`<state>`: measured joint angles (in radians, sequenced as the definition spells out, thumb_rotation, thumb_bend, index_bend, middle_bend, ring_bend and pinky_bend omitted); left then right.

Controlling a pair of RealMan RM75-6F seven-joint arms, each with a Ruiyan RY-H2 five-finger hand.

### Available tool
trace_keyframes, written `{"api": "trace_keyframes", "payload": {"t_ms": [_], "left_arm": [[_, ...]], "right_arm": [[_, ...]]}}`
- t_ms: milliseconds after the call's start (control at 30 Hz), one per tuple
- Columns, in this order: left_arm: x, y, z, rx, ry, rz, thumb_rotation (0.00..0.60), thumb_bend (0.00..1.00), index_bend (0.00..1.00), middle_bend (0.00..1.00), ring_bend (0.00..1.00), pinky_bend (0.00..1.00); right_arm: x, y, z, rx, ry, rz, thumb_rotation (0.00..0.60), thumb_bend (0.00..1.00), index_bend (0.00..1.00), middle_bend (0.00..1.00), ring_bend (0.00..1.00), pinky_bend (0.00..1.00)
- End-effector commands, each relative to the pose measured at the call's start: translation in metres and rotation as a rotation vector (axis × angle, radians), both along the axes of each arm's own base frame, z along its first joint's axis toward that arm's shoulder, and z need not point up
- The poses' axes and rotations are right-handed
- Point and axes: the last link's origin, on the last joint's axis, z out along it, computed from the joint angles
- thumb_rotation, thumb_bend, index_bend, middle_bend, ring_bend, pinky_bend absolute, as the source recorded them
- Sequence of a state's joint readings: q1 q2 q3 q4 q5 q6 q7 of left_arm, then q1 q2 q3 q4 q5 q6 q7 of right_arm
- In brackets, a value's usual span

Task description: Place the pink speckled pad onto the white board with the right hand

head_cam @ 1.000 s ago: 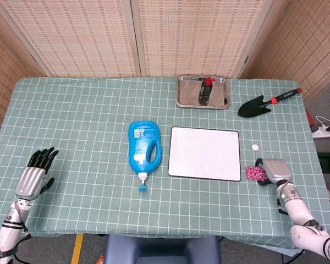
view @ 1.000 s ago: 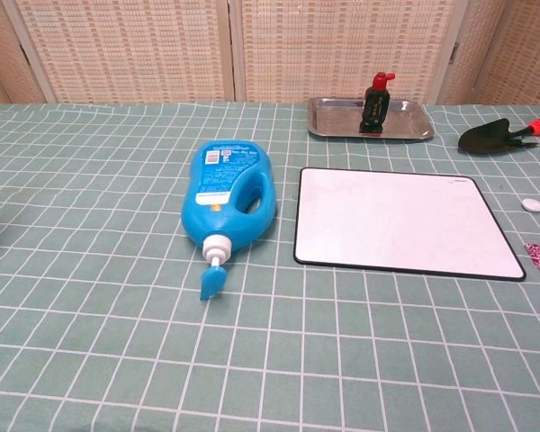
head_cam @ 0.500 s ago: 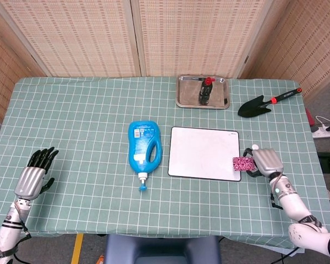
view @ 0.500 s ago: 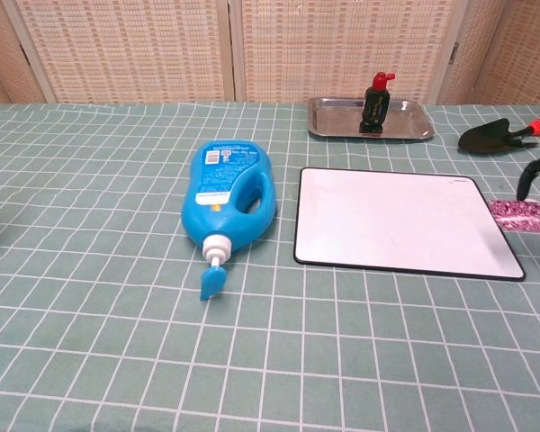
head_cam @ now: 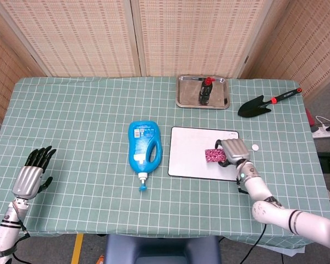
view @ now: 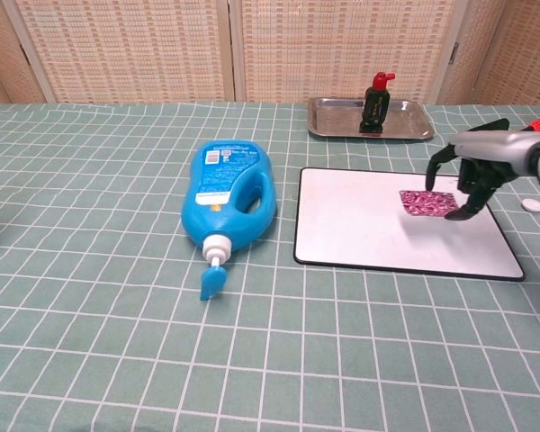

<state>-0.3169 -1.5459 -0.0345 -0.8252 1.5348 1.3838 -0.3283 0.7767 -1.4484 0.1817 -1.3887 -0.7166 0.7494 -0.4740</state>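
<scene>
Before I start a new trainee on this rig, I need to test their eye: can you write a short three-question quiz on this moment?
1. True or false: the right robot hand holds the pink pad over the white board.
2. Which lies left of the board: A) blue bottle, B) black trowel, C) metal tray?
3. Fill in: the small dark bottle with a red cap stands in the ____.

Key: 1 true; 2 A; 3 tray.
</scene>
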Motion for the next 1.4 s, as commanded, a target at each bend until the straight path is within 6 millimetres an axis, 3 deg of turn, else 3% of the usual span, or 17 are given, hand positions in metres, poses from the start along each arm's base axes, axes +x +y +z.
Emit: {"api": "trace_keyframes", "payload": {"t_ms": [33,333,500,667,767,933,1033,1233,1400], "left_arm": [[0.0,0.0,0.001,0.001,0.0,0.0,0.6,0.28,0.0,0.0,0.0,0.0],[-0.001,0.0,0.002,-0.003,-0.006,0.006,0.6,0.28,0.0,0.0,0.0,0.0],[-0.001,0.0,0.003,-0.004,-0.011,0.007,0.6,0.28,0.0,0.0,0.0,0.0],[-0.001,0.0,0.003,-0.002,-0.015,0.007,0.6,0.28,0.0,0.0,0.0,0.0],[-0.001,-0.001,0.003,-0.003,-0.019,0.008,0.6,0.28,0.0,0.0,0.0,0.0],[-0.001,-0.001,0.002,-0.015,-0.024,0.012,0.6,0.28,0.0,0.0,0.0,0.0],[0.001,-0.001,0.001,-0.024,-0.028,0.009,0.6,0.28,0.0,0.0,0.0,0.0],[0.002,-0.002,-0.001,-0.023,-0.024,0.007,0.6,0.28,0.0,0.0,0.0,0.0],[0.001,-0.001,0.0,-0.02,-0.022,0.013,0.6,0.28,0.0,0.0,0.0,0.0]], "right_arm": [[0.011,-0.008,-0.015,0.006,0.011,0.013,0.6,0.27,0.41,0.96,0.98,1.0],[0.018,-0.014,-0.029,0.017,0.0,-0.009,0.6,0.26,0.39,0.96,0.98,1.0],[0.016,-0.015,-0.029,0.014,0.018,-0.01,0.6,0.12,0.31,0.96,0.98,1.0],[0.016,-0.015,-0.016,-0.012,0.027,-0.001,0.6,0.11,0.3,0.96,0.98,1.0],[0.011,-0.015,0.004,-0.061,0.051,0.009,0.6,0.11,0.32,0.96,0.98,1.0],[-0.035,-0.015,0.049,-0.151,0.154,-0.064,0.6,0.11,0.37,0.96,0.98,1.0],[-0.068,-0.017,0.061,-0.183,0.208,-0.127,0.6,0.11,0.4,0.96,0.98,1.0],[-0.111,-0.02,0.06,-0.202,0.201,-0.237,0.6,0.13,0.45,0.96,0.98,1.0],[-0.123,-0.026,0.055,-0.22,0.213,-0.269,0.6,0.17,0.45,0.96,0.99,1.0]]}}
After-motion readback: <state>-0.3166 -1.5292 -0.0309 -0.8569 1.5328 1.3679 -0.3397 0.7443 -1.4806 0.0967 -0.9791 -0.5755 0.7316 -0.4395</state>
